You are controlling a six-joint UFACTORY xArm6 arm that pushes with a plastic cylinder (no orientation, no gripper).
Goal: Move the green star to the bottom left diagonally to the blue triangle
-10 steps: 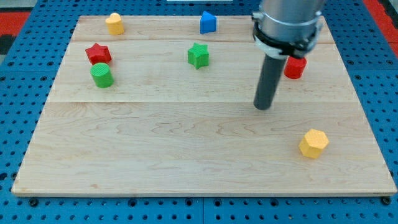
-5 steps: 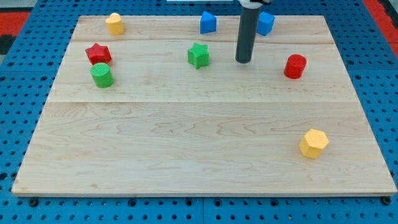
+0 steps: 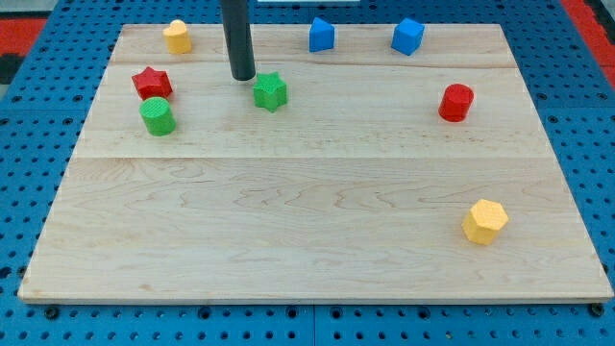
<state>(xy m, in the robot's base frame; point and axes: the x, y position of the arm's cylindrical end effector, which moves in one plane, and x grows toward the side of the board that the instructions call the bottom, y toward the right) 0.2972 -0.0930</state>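
Observation:
The green star (image 3: 271,91) lies on the wooden board, below and to the left of the blue triangle-like block (image 3: 321,35) at the view's top. My tip (image 3: 242,77) is on the board just left of and slightly above the green star, close to it with a small gap showing. The dark rod rises straight up out of the view's top.
A blue cube (image 3: 407,36) sits at the top right. A red cylinder (image 3: 455,102) is on the right. A yellow hexagon (image 3: 484,221) is at the lower right. A red star (image 3: 152,83), a green cylinder (image 3: 157,116) and a yellow block (image 3: 177,37) are on the left.
My tip swept from the board's right side up and across to the left, past the green star. The green star has shifted left and slightly down.

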